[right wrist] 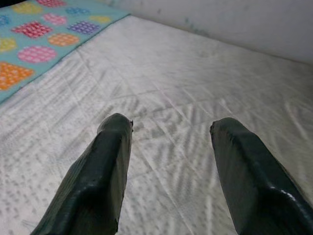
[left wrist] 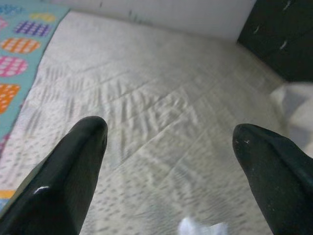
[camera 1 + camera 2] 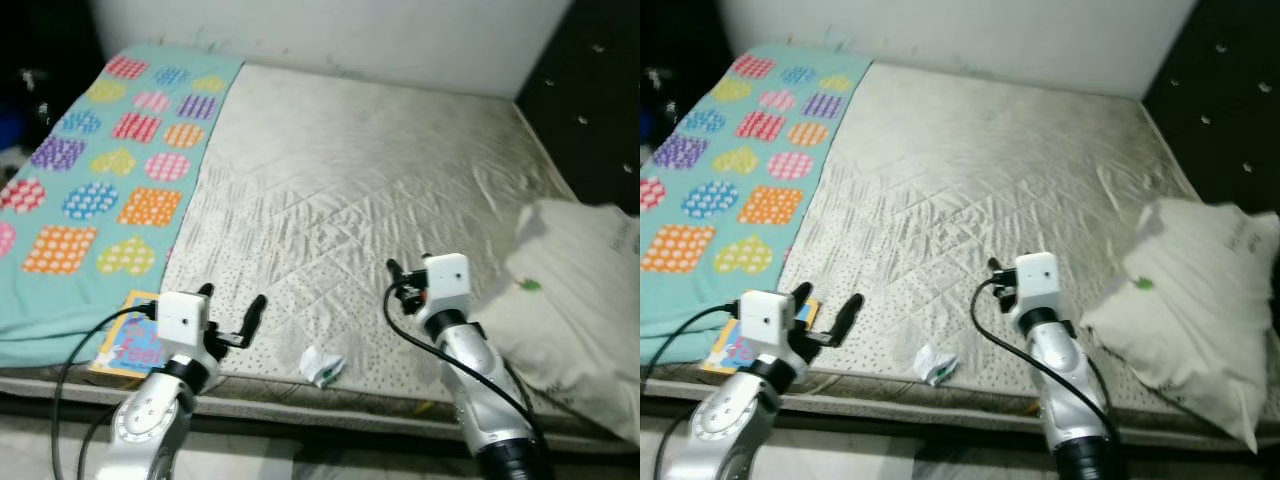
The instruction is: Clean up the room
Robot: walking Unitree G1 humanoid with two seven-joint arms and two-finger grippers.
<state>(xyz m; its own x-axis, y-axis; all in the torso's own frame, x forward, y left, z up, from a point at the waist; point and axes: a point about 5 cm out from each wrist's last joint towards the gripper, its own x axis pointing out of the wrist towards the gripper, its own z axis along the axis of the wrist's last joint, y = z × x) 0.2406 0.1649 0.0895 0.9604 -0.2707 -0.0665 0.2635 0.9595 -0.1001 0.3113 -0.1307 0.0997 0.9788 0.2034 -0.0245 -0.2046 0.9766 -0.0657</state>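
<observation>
A crumpled white wrapper with a green mark [image 3: 322,366] lies on the bare quilted mattress [image 3: 370,170] close to its front edge. My left gripper [image 3: 232,300] hovers open just to the left of the wrapper, with nothing between its fingers. The wrapper's top edge [image 2: 200,227] peeks in below that gripper in the left wrist view. My right gripper [image 3: 405,270] is open and empty over the mattress, to the right of the wrapper and a little farther back. A colourful book [image 3: 130,345] lies at the front left corner, beneath my left arm.
A teal blanket with bright patterned hearts [image 3: 100,170] covers the left strip of the bed. A white pillow [image 3: 575,290] rests at the front right, close to my right arm. A black tufted headboard [image 3: 600,100] stands along the right, with a white wall behind.
</observation>
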